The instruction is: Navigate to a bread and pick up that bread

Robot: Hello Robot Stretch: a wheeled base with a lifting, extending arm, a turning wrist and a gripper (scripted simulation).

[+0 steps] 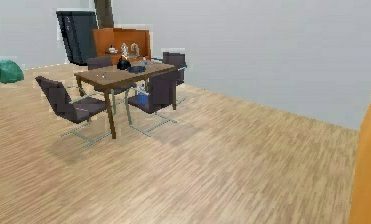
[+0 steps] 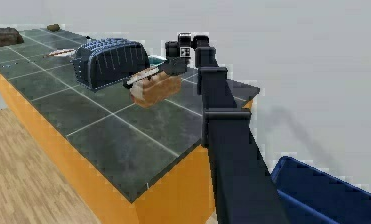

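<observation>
The approach is judged complete and the pick-up step is in hand: the arm [image 2: 228,130] is extended over the dark-tiled counter [image 2: 103,135]. The bread [image 2: 155,90], a brown loaf, is seen against the counter top at ten o'clock from the arm side view's centre, with a dark domed container [image 2: 108,62] at its ten o'clock. The gripper [image 2: 159,72] is noted at the loaf's one o'clock. Contact, finger setting and whether anything is held cannot be told. A confirmed grasp and straight lift are called for next.
</observation>
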